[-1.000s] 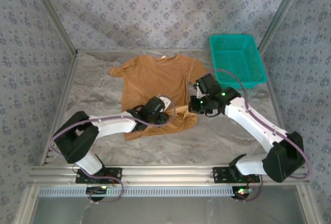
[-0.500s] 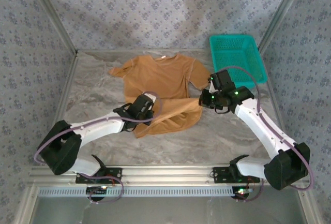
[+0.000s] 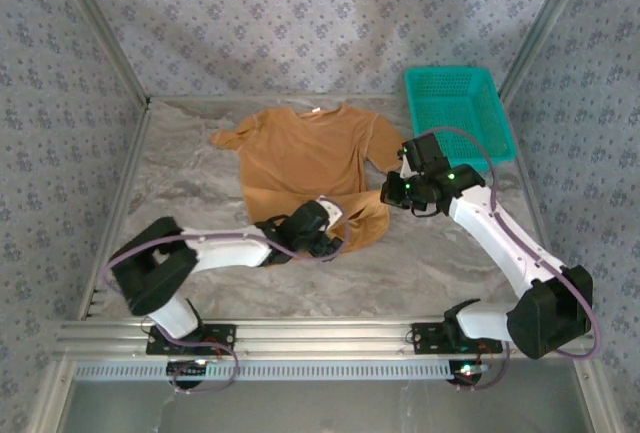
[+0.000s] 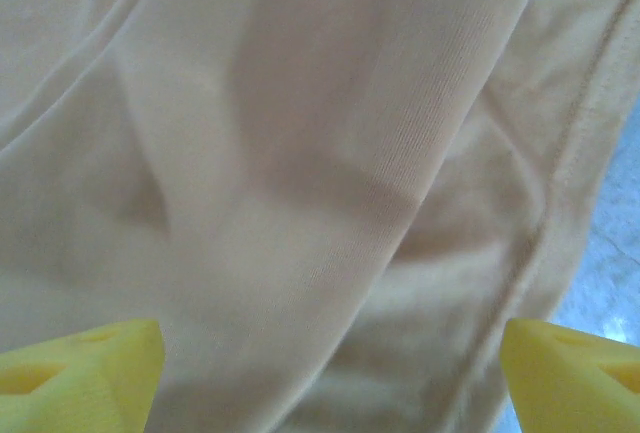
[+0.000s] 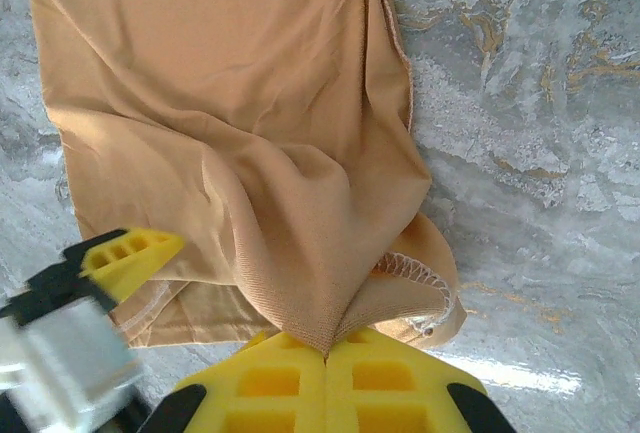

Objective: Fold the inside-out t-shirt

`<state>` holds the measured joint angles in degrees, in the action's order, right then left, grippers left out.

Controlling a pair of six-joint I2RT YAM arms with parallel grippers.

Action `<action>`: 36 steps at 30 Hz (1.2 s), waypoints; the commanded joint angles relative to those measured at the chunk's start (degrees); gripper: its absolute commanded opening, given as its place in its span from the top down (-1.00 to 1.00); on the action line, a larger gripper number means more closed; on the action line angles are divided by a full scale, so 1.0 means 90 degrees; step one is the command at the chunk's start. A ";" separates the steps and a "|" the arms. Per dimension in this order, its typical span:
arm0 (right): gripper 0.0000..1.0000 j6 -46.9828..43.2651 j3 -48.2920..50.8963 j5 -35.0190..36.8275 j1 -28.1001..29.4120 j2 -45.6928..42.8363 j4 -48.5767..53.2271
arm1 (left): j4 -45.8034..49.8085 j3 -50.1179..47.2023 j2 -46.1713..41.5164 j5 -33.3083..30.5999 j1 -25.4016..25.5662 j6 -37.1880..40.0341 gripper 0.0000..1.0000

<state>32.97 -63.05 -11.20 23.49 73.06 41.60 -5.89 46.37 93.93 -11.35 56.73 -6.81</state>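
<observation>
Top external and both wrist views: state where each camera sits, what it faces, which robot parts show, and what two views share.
Top external: above and behind the bases, looking down on the table, t-shirt and both arms.
Left wrist: on the left arm, close over the t-shirt; left hand open.
Right wrist: on the right arm, looking down; right hand pinches the t-shirt.
Shared: all three show the t-shirt.

White left arm's forearm lies toward three o'clock, its yellow-fingered left pincer (image 3: 318,231) (image 4: 330,383) spread wide. White right arm's forearm angles toward ten o'clock, its yellow-fingered right pincer (image 3: 392,191) (image 5: 327,358) pinched onto the tan cloth t-shirt (image 5: 230,103).
</observation>
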 commanded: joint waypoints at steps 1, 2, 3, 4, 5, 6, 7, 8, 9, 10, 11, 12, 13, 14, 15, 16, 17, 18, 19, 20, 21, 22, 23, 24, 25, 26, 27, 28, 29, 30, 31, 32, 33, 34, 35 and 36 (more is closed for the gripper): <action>1.00 -0.0026 -0.0201 -0.0073 -0.0036 -0.0128 0.0189 | -0.0362 0.0653 0.0636 -0.1108 0.0103 0.0378 -0.75; 1.00 -0.0027 -0.0226 -0.0093 -0.0041 -0.0155 0.0265 | -0.0338 0.0814 0.0835 -0.1449 0.0103 0.0394 -0.73; 1.00 -0.0003 -0.0231 -0.0116 -0.0050 -0.0203 0.0348 | -0.0262 0.0936 0.0994 -0.1771 0.0094 0.0429 -0.69; 1.00 -0.0002 -0.0240 -0.0096 -0.0089 -0.0253 0.0404 | -0.0136 0.1093 0.1141 -0.1996 0.0070 0.0446 -0.64; 1.00 -0.0017 -0.0239 -0.0076 -0.0127 -0.0315 0.0457 | 0.0011 0.1209 0.1237 -0.2175 0.0036 0.0412 -0.57; 1.00 -0.0037 -0.0240 -0.0074 -0.0186 -0.0364 0.0505 | 0.0152 0.1279 0.1271 -0.2236 -0.0009 0.0357 -0.51; 1.00 -0.0040 -0.0222 -0.0069 -0.0251 -0.0432 0.0542 | 0.0256 0.1302 0.1251 -0.2267 -0.0073 0.0283 -0.42; 1.00 -0.0059 -0.0217 -0.0065 -0.0328 -0.0493 0.0602 | 0.0329 0.1271 0.1186 -0.2293 -0.0130 0.0197 -0.35; 1.00 -0.0060 -0.0205 -0.0055 -0.0388 -0.0532 0.0629 | 0.0337 0.1208 0.1111 -0.2292 -0.0181 0.0158 -0.31; 1.00 -0.0072 -0.0184 -0.0064 -0.0484 -0.0584 0.0641 | 0.0347 0.1123 0.1024 -0.2292 -0.0230 0.0106 -0.29; 1.00 -0.0079 -0.0164 -0.0081 -0.0563 -0.0629 0.0651 | 0.0401 0.1057 0.0950 -0.2293 -0.0286 0.0046 -0.28; 1.00 -0.0084 -0.0149 -0.0097 -0.0650 -0.0645 0.0660 | 0.0474 0.1013 0.0897 -0.2316 -0.0338 0.0011 -0.27; 1.00 -0.0088 -0.0136 -0.0138 -0.0733 -0.0661 0.0661 | 0.0566 0.0960 0.0850 -0.2374 -0.0387 -0.0039 -0.26; 1.00 -0.0095 -0.0134 -0.0160 -0.0802 -0.0671 0.0675 | 0.0660 0.0907 0.0798 -0.2383 -0.0426 -0.0067 -0.24; 1.00 -0.0100 -0.0140 -0.0171 -0.0852 -0.0675 0.0663 | 0.0714 0.0832 0.0736 -0.2387 -0.0456 -0.0106 -0.22; 1.00 -0.0105 -0.0143 -0.0186 -0.0901 -0.0671 0.0661 | 0.0772 0.0737 0.0648 -0.2524 -0.0499 -0.0162 -0.17; 1.00 -0.0109 -0.0145 -0.0182 -0.0941 -0.0666 0.0660 | 0.0831 0.0642 0.0551 -0.2535 -0.0543 -0.0234 -0.13; 1.00 -0.0114 -0.0153 -0.0172 -0.0989 -0.0666 0.0661 | 0.0875 0.0534 0.0430 -0.2546 -0.0577 -0.0298 -0.03; 1.00 -0.0129 -0.0170 -0.0171 -0.1029 -0.0657 0.0661 | 0.0923 0.0435 0.0319 -0.2560 -0.0614 -0.0375 0.06; 1.00 -0.0140 -0.0183 -0.0174 -0.1081 -0.0649 0.0661 | 0.1009 0.0353 0.0196 -0.2562 -0.0664 -0.0483 0.18; 1.00 -0.0144 -0.0196 -0.0195 -0.1123 -0.0637 0.0647 | 0.1083 0.0276 0.0070 -0.2494 -0.0714 -0.0558 0.31; 1.00 -0.0139 -0.0192 -0.0201 -0.1140 -0.0632 0.0638 | 0.1149 0.0230 -0.0043 -0.2416 -0.0770 -0.0605 0.47; 1.00 -0.0139 -0.0207 -0.0217 -0.1170 -0.0610 0.0605 | 0.1262 0.0203 -0.0157 -0.2201 -0.0856 -0.0661 0.70; 1.00 -0.0129 -0.0220 -0.0236 -0.1164 -0.0578 0.0578 | 0.1383 0.0204 -0.0255 -0.2023 -0.0923 -0.0737 1.00; 1.00 -0.0117 -0.0240 -0.0230 -0.1165 -0.0538 0.0537 | 0.1596 0.0249 -0.0358 -0.1885 -0.0997 -0.0897 1.00; 1.00 -0.0109 -0.0232 -0.0196 -0.1166 -0.0496 0.0460 | 0.1777 0.0316 -0.0464 -0.1642 -0.1043 -0.0982 1.00; 1.00 -0.0104 -0.0236 -0.0165 -0.1164 -0.0442 0.0355 | 0.1970 0.0433 -0.0585 -0.1396 -0.1049 -0.1086 1.00; 1.00 -0.0104 -0.0246 -0.0154 -0.1168 -0.0384 0.0280 | 0.2194 0.0619 -0.0689 -0.1102 -0.1054 -0.1174 1.00; 1.00 -0.0091 -0.0276 -0.0194 -0.1179 -0.0290 0.0220 | 0.2467 0.0871 -0.0803 -0.0697 -0.1040 -0.1212 1.00; 1.00 -0.0081 -0.0336 -0.0291 -0.1174 -0.0196 0.0216 | 0.2681 0.1126 -0.0900 -0.0393 -0.1028 -0.1237 1.00; 1.00 -0.0205 -0.0484 -0.0278 -0.1214 -0.0044 0.0231 | 0.2893 0.1426 -0.0988 -0.0038 -0.1011 -0.1289 1.00; 1.00 -0.0239 -0.0702 -0.0243 -0.1281 0.0133 0.0184 | 0.3071 0.1719 -0.1045 0.0322 -0.1014 -0.1385 1.00; 1.00 -0.0298 -0.0931 -0.0225 -0.1364 0.0303 0.0171 | 0.3145 0.1959 -0.1065 0.0714 -0.1022 -0.1453 1.00; 1.00 -0.0368 -0.1136 -0.0202 -0.1446 0.0503 0.0147 | 0.3149 0.2130 -0.1048 0.1079 -0.1015 -0.1525 1.00; 1.00 -0.0435 -0.1440 -0.0129 -0.1551 0.0801 0.0137 | 0.3128 0.2419 -0.0949 0.1770 -0.1025 -0.1704 1.00; 1.00 -0.0536 -0.1735 0.0003 -0.1616 0.1084 0.0200 | 0.3128 0.2642 -0.0816 0.2268 -0.1053 -0.1882 1.00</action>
<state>31.38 -71.22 -12.95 11.07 77.71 44.56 18.92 64.18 86.89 -8.49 47.29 -18.74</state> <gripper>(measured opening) 0.045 0.051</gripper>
